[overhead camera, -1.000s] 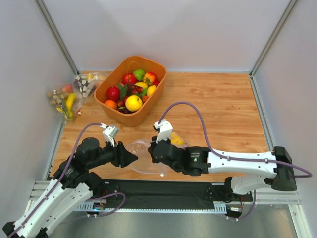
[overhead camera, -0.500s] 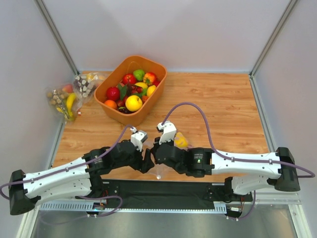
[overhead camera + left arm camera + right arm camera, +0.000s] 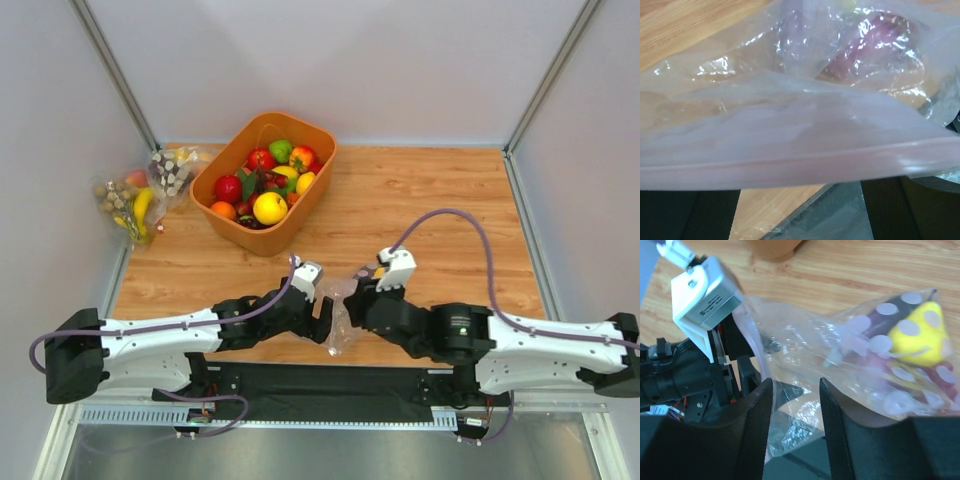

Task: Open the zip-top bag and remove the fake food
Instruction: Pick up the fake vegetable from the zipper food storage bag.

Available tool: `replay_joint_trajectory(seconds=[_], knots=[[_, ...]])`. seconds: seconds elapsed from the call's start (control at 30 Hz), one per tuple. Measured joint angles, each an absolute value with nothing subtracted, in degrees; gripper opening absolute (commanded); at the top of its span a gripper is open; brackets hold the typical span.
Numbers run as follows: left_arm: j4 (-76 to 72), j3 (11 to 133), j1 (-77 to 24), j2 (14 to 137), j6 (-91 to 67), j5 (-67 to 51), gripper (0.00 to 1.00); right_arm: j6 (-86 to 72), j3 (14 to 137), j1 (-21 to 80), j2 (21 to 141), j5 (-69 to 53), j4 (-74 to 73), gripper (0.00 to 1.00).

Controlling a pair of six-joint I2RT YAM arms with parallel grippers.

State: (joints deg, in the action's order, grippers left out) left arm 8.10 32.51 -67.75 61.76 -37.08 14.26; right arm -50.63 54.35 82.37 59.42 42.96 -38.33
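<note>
left hand (image 3: 322, 322) spread wide and right hand (image 3: 795, 385) part open meet nose to nose, neither clamping anything, the clear zip-top bag (image 3: 790, 125) draped slack between them, likely so each can take a lip and pull; yellow and purple fake food (image 3: 919, 337) sits inside, just ahead, on the counter (image 3: 420, 200).

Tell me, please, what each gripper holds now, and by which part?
Nothing seems firmly held: the left gripper and the right gripper both stand open, with the zip-top bag loose between them.

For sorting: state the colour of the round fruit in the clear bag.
The round plastic fruit is yellow; right wrist view.
</note>
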Motion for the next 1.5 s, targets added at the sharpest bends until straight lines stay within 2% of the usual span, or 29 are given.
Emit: replay_joint_trajectory(seconds=[0.17, 0.37, 0.63, 0.9, 1.03, 1.13, 1.2, 1.33, 1.5], knots=[[4.7, 31.3, -67.8, 64.4, -37.1, 15.0, 0.94, -54.5, 49.5, 81.4, 46.5, 46.4, -43.5, 0.64], [0.4, 28.9, -67.8, 64.4, -36.9, 14.9, 0.95, -56.1, 41.1, 70.3, 43.5, 42.6, -44.7, 0.66], [-6.7, 28.9, -67.8, 66.7, -33.9, 11.8, 0.96, -56.6, 32.0, 63.1, 44.6, 36.1, -41.2, 0.65], [-8.9, 32.3, -67.8, 75.0, -30.2, 11.2, 0.96, -55.6, 27.7, 56.6, 49.1, 30.9, -33.0, 0.38], [-9.2, 34.7, -67.8, 78.3, -28.3, 12.1, 0.95, -54.9, 27.2, 55.7, 51.9, 29.4, -30.0, 0.14], [-9.3, 36.0, -67.8, 79.8, -27.5, 12.9, 0.94, -54.4, 26.2, 55.2, 53.1, 28.3, -28.0, 0.04], [-9.4, 36.5, -67.7, 80.6, -27.3, 13.2, 0.91, -54.2, 25.6, 54.6, 53.3, 27.5, -26.9, 0.01], [-10.5, 36.5, -67.7, 80.8, -26.7, 13.0, 0.82, -53.9, 25.0, 53.9, 53.4, 26.3, -25.5, 0.00], [-11.0, 36.5, -67.7, 79.7, -26.1, 12.6, 0.80, -53.3, 25.0, 53.8, 51.6, 24.5, -25.9, 0.00]])
